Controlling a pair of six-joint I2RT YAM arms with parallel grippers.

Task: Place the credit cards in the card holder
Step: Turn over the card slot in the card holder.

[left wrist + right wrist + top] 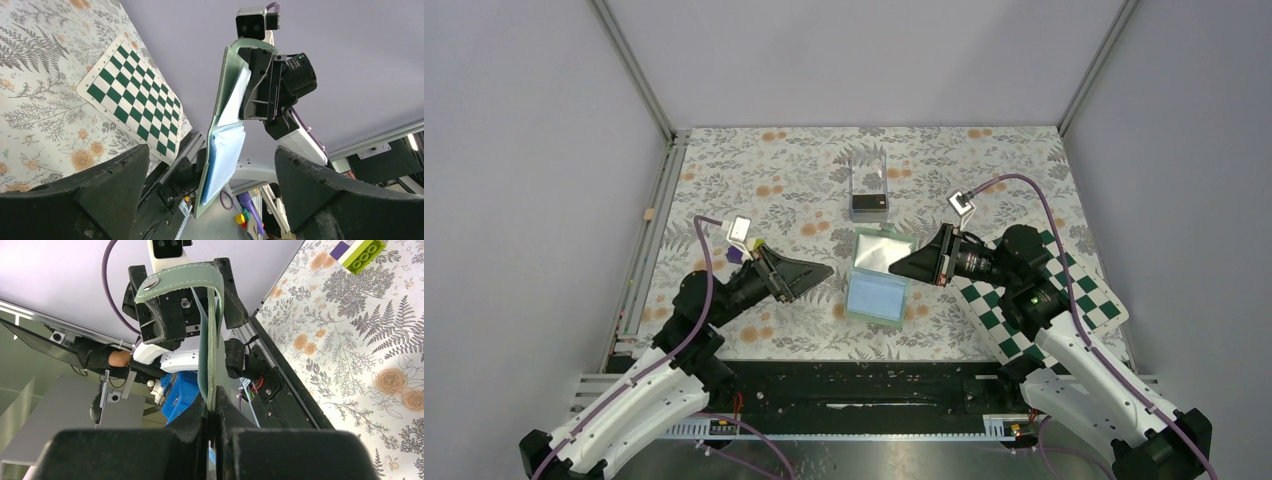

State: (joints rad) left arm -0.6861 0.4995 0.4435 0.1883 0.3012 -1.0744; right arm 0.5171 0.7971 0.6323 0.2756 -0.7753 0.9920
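Observation:
The sage-green card holder [876, 276] is unfolded at the table's middle, its pale blue-grey pockets facing up. My right gripper [900, 267] is shut on its right edge; in the right wrist view the green edge [208, 345] runs straight into the closed fingers [212, 412]. In the left wrist view the card holder [224, 150] hangs ahead between the spread fingers, untouched. My left gripper [821, 271] stands open just left of it, holding nothing. One black credit card [869, 206] lies inside the clear box.
The clear acrylic box [868, 180] stands behind the card holder. A green-and-white chequered board [1064, 300] lies under the right arm at the right. A small purple and green brick [742, 252] sits by the left wrist. A floral cloth covers the table.

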